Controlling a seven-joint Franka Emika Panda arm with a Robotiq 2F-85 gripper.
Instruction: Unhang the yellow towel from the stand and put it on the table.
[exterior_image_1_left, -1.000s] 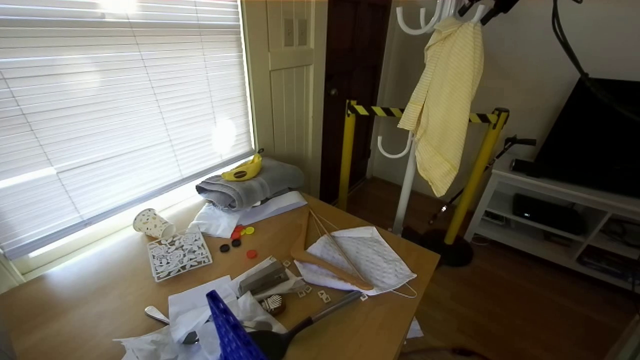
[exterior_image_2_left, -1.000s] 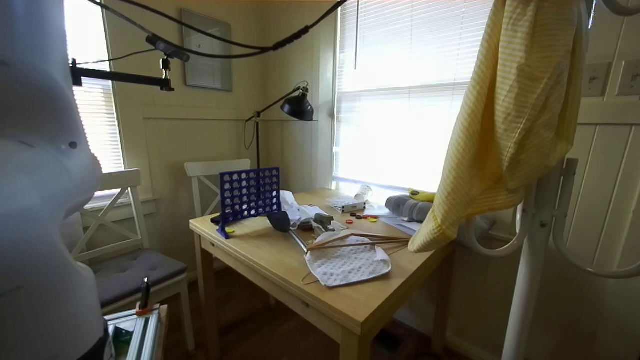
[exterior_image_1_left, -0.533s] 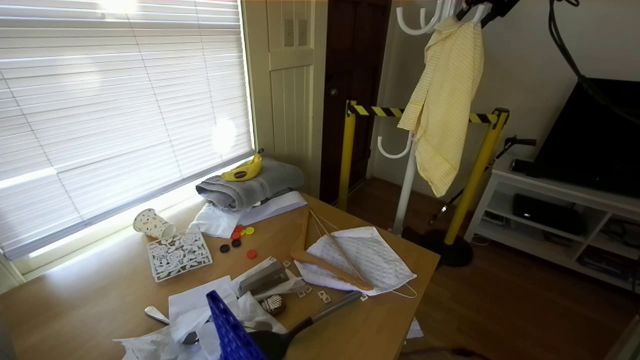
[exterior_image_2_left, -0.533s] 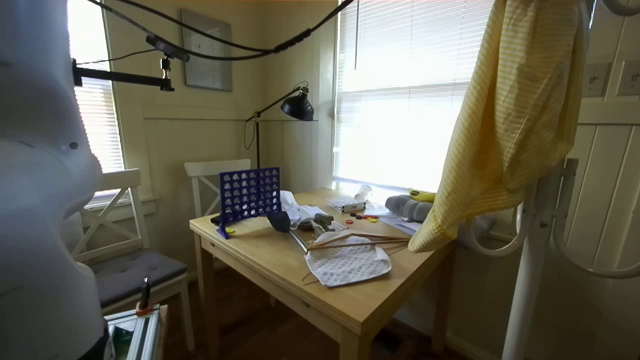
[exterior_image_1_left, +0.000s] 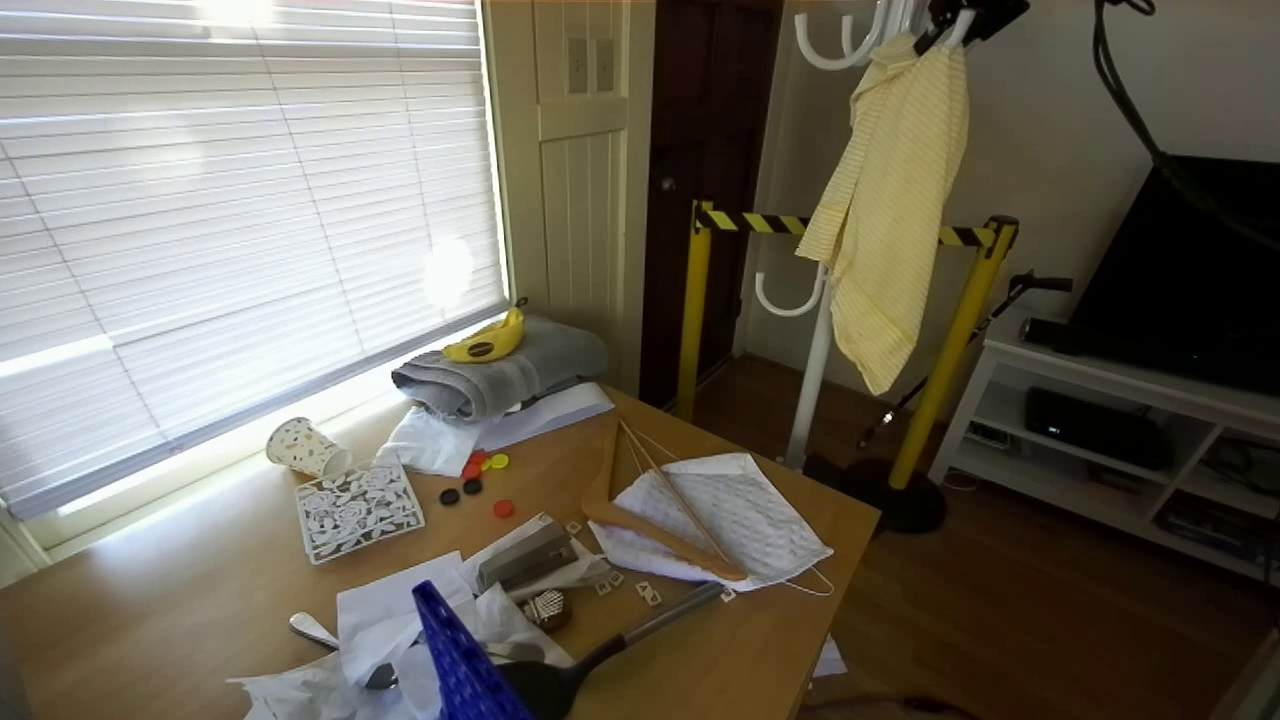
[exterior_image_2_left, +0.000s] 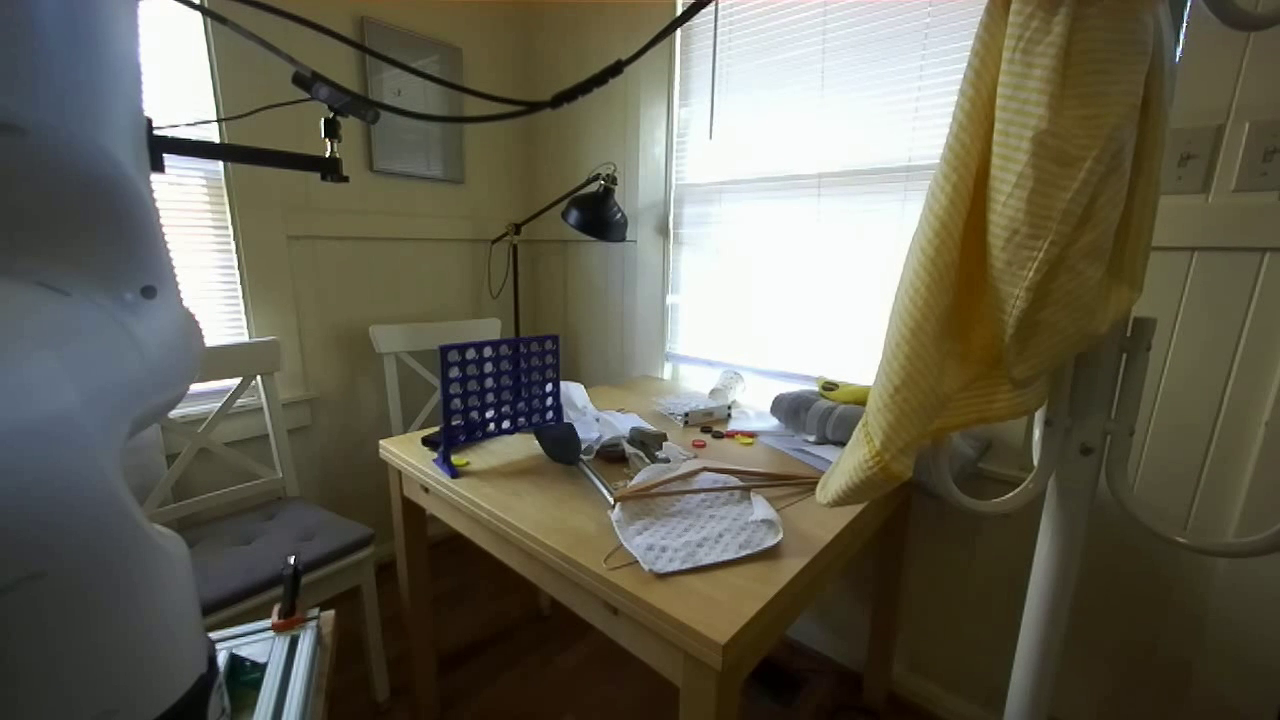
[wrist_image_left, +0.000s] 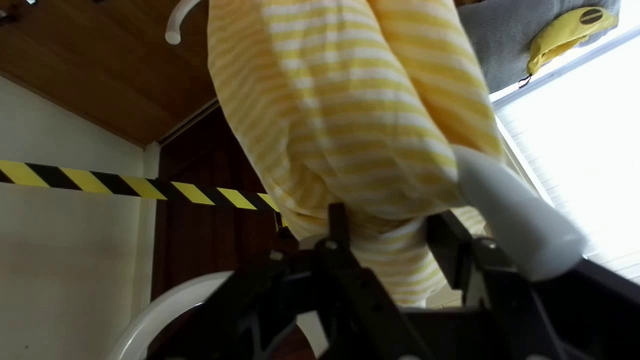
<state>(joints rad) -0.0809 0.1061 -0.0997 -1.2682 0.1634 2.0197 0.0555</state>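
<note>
The yellow towel (exterior_image_1_left: 895, 220) hangs in long folds from a top hook of the white stand (exterior_image_1_left: 812, 370). In the wrist view the pale-striped towel (wrist_image_left: 350, 100) fills the upper middle, draped over a white hook (wrist_image_left: 520, 215). My gripper (wrist_image_left: 387, 222) reaches the bunched cloth near that hook. Its black fingers stand partly apart, with towel cloth in the gap between them and no firm pinch to be seen. Below, to the side of the hanging towel (exterior_image_2_left: 1030, 220), is the wooden table (exterior_image_2_left: 540, 520); the gripper is out of that view.
On the table lie a grey cloth (exterior_image_1_left: 560, 350) with a banana (exterior_image_1_left: 490, 338), a wooden hanger (exterior_image_1_left: 660, 540), a patterned white cloth (exterior_image_1_left: 740, 510) and a blue game grid (exterior_image_2_left: 500, 390). Striped barrier tape (wrist_image_left: 105, 182) runs behind the stand. Lower hooks (exterior_image_2_left: 1000, 500) stick out beneath the towel.
At the top edge of an exterior view the black gripper has shifted slightly lower, and its fingers look closer together than before. The towel hangs almost unchanged.
</note>
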